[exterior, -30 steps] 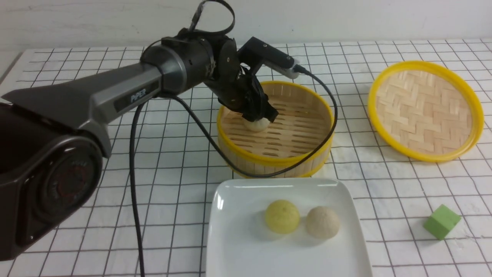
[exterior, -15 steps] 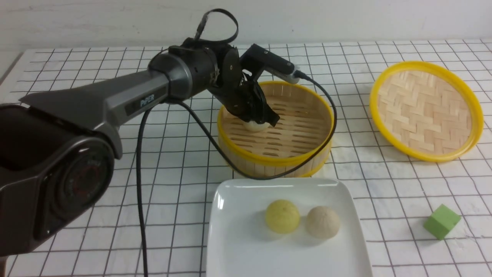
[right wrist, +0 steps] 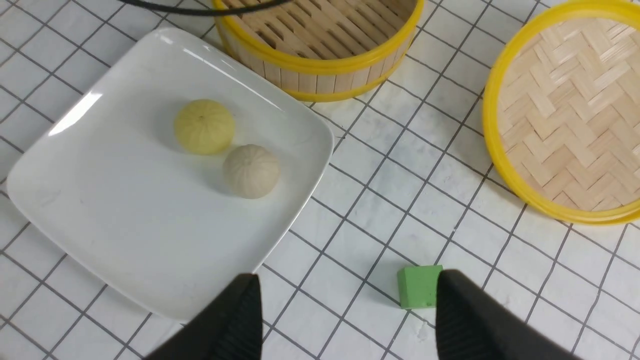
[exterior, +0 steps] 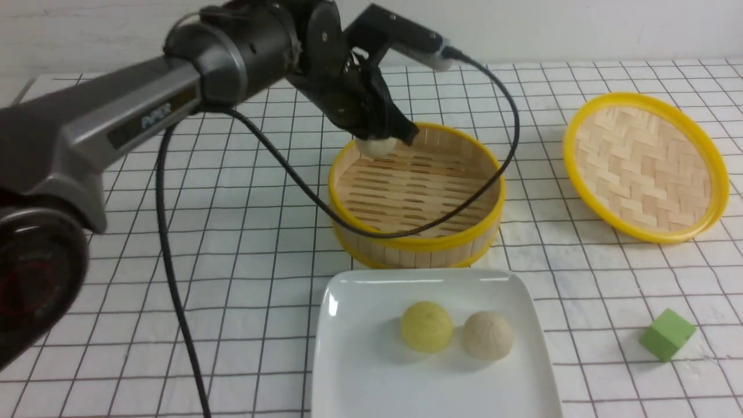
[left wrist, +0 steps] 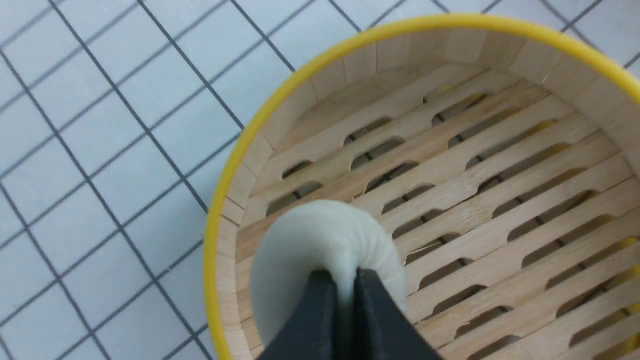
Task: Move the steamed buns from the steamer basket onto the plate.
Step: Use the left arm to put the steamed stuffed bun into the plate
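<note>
My left gripper (exterior: 388,134) is shut on a pale beige steamed bun (exterior: 376,147) and holds it above the far left rim of the steamer basket (exterior: 415,242). In the left wrist view the bun (left wrist: 310,245) is pinched between the two black fingers (left wrist: 312,315), over the basket's slatted floor (left wrist: 450,190). The basket holds no other bun. A yellow bun (exterior: 426,326) and a pale beige bun (exterior: 487,334) lie side by side on the white plate (exterior: 360,371) in front of the basket. My right gripper (right wrist: 350,290) is open and empty above the table, beside the plate (right wrist: 100,210).
The flat woven yellow-rimmed lid (exterior: 644,165) lies at the right of the table. A green cube (exterior: 667,334) sits at the front right; in the right wrist view the cube (right wrist: 419,286) is next to one finger. The left arm's black cable (exterior: 174,278) hangs over the basket's front rim.
My left gripper has risen from the basket floor with the pale bun in it, up to the far left rim. The buns on the plate have not moved.
</note>
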`<move>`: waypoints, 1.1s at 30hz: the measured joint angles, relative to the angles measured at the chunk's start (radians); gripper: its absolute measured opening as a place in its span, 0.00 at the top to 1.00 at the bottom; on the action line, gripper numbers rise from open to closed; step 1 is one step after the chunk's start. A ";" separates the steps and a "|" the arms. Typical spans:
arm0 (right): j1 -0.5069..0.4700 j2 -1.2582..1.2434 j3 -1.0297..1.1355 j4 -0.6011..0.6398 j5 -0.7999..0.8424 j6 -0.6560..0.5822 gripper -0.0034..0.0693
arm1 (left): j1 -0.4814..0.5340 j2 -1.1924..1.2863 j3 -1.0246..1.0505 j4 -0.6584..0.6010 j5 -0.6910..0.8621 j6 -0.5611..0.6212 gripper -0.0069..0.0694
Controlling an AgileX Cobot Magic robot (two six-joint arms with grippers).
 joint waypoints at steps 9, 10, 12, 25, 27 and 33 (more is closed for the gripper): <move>0.000 0.000 0.000 0.000 0.000 0.000 0.32 | 0.000 -0.160 0.000 -0.059 0.242 -0.106 0.88; 0.000 0.000 0.000 0.000 0.000 0.000 0.32 | 0.000 -0.168 0.000 -0.083 0.277 -0.112 0.88; 0.000 0.000 0.000 0.000 0.000 0.000 0.32 | 0.000 -0.180 0.001 -0.137 0.351 -0.118 0.88; 0.000 0.000 0.000 0.000 -0.002 -0.009 0.32 | -0.002 -0.190 0.089 -0.312 0.537 -0.178 0.87; 0.000 0.000 0.000 0.001 -0.002 -0.009 0.32 | -0.016 -0.190 0.148 -0.312 0.533 -0.178 0.87; 0.000 0.000 0.000 0.001 0.001 -0.009 0.32 | -0.096 -0.190 0.282 -0.245 0.530 -0.178 0.87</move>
